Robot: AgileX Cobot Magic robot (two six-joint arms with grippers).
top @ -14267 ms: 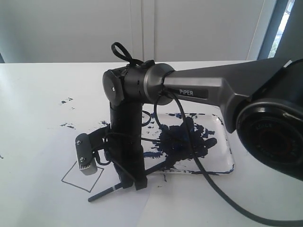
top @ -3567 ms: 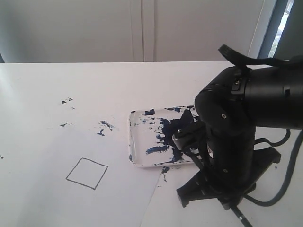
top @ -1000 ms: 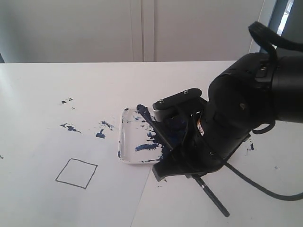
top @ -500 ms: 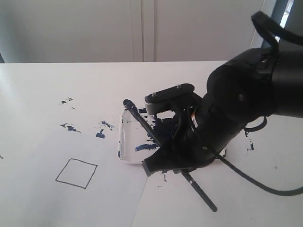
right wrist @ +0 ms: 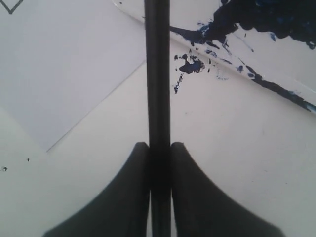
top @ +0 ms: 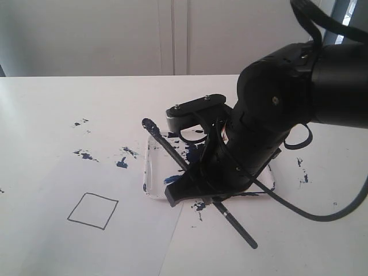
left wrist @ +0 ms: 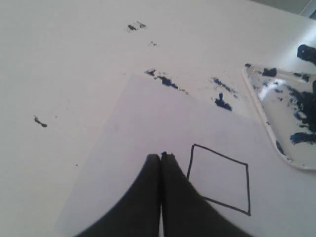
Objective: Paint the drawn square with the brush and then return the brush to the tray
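Note:
The brush point(top: 170, 152) is a long black stick, and my right gripper point(top: 201, 197) is shut on its handle point(right wrist: 158, 74) above the near edge of the white tray point(top: 147, 172). It slants, its dark tip raised over the tray's far left corner and its other end low over the table in front. The drawn square point(top: 92, 211) lies bare white on the paper, left of the tray. My left gripper point(left wrist: 161, 155) is shut on nothing, its tips high above the table. That gripper is out of the exterior view.
Dark blue paint specks point(top: 84, 154) dot the table left of the tray, with more smears point(right wrist: 190, 64) by its near rim. The paper sheet point(top: 123, 236) covers the front left. A black cable point(top: 305, 214) loops off my right arm at the right.
My right arm has swung left and back over the tray with the brush in it, and the brush tip has risen leftward. The tray and the square have stayed put.

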